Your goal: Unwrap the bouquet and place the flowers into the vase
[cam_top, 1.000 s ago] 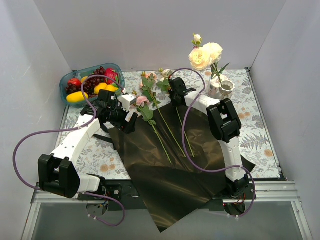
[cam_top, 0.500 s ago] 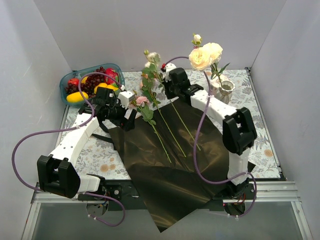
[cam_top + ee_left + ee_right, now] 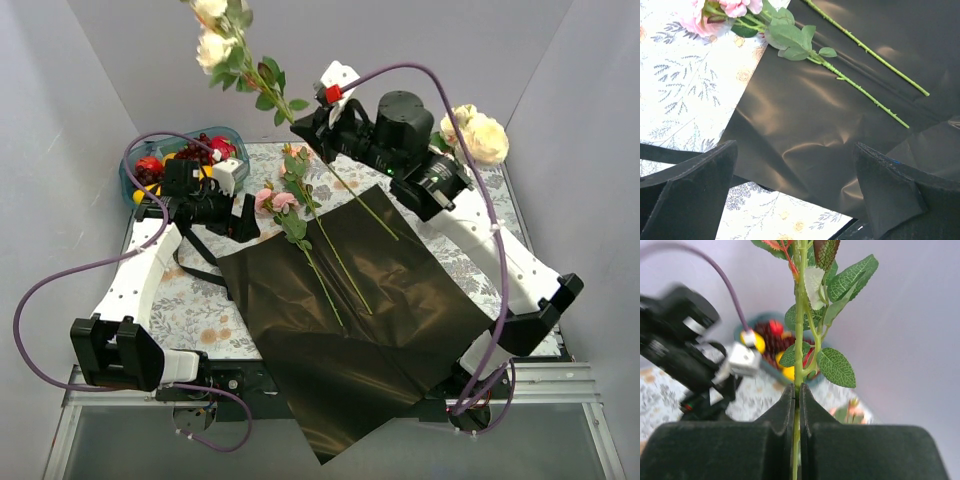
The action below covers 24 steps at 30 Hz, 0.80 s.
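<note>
While left fingers [image 3: 690, 190] gape (empty), right fingers [image 3: 775, 440] clamp a cream flower [image 3: 799, 330] mid-stem, blooms aimed up-left.

Camera placement: one fixed overview, two wrist-mounted close views.
Top external looks down and forward from above and behind the arm bases, distant enough to take in the whole counter [image 3: 195, 305]. Left wrist looks steeply down between the spread fingers of the left tool [image 3: 795, 145], close over the black paper [image 3: 805, 125]; that sheet and the lying stems [image 3: 860, 90] also show in the overview. Right wrist sights along the right tool [image 3: 796, 390], very near the held stem [image 3: 799, 340], facing leftward; the blurred fruit bowl [image 3: 769, 369] behind appears to be the overview's.
</note>
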### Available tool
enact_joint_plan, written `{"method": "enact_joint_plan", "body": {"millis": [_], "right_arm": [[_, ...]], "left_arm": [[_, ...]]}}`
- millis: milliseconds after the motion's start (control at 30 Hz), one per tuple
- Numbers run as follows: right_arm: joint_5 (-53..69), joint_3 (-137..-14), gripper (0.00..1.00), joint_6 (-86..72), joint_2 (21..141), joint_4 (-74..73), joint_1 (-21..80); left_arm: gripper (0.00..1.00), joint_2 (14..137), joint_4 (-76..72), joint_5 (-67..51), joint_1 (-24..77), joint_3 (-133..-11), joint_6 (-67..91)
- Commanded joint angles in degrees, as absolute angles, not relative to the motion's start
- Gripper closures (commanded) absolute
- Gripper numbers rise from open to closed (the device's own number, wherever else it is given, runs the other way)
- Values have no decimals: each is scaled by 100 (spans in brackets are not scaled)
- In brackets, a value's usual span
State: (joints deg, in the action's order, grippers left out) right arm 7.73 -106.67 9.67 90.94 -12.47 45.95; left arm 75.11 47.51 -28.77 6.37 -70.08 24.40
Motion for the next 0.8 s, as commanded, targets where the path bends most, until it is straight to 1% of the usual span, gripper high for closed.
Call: {"method": "enact_joint_plan", "body": {"millis": [0,133,267,433,667,767], "right_arm": [[1054,-11931,99,1354,8719,-1292,4746],[1221,-12663,99,1336,8754,-1582,4746],[1187,-12621,99,1265,8386,-1197,4746],[388,-12243,99,1432,7762,-300,4746],[-604,-12323,99,1775,7340,-53,4746],[-982,-11849,99,1889,6902,596,4746]], "left_arm": [[2,7585,4983,-3243,624,-7365,2522],[2,7620,5001,-3261,624,-7356,2505],[2,7664,5001,-3278,624,-7383,2496],[2,7734,5036,-3287,624,-7444,2479],[2,7770,5045,-3261,624,-7497,2408],[2,7770,5054,-3287,624,-7497,2382]]}}
